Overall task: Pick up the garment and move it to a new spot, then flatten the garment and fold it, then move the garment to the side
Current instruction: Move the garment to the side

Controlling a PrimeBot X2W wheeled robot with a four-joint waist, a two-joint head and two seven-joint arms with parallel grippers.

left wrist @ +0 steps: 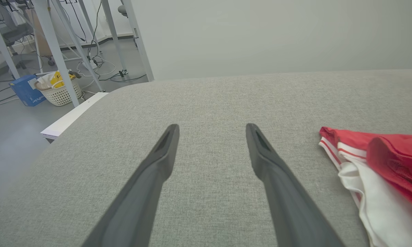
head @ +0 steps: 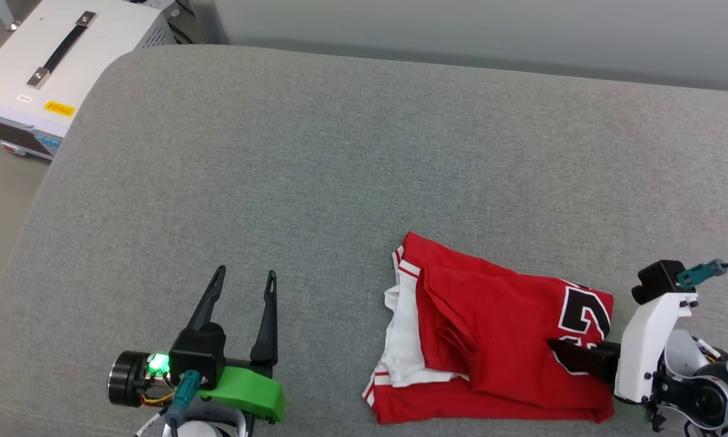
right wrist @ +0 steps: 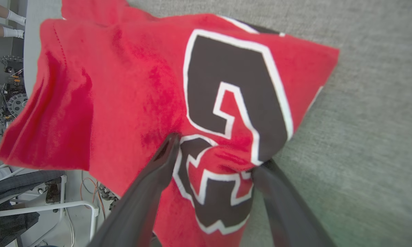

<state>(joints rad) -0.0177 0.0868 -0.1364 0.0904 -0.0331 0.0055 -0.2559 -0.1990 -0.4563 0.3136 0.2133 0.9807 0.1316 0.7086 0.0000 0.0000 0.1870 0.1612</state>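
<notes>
The garment [head: 491,315], a red shirt with white sleeves and black white-outlined lettering, lies folded on the grey cushioned surface [head: 340,152] at the lower right. My right gripper [head: 561,349] reaches into it from the right. In the right wrist view the right gripper [right wrist: 216,151] stands open astride the garment [right wrist: 123,85]: one finger lies on the lettering, the other slips under the fabric's edge. My left gripper [head: 246,273] rests open at the lower left, well apart from the shirt. The left gripper [left wrist: 212,127] holds nothing, with the garment [left wrist: 381,151] off to its right.
A white equipment box [head: 54,54] with a black handle stands beyond the surface's rounded far left corner. On the floor past that edge sit a white basket [left wrist: 58,91], a blue box [left wrist: 24,91], metal frame legs and cables. A pale wall runs behind.
</notes>
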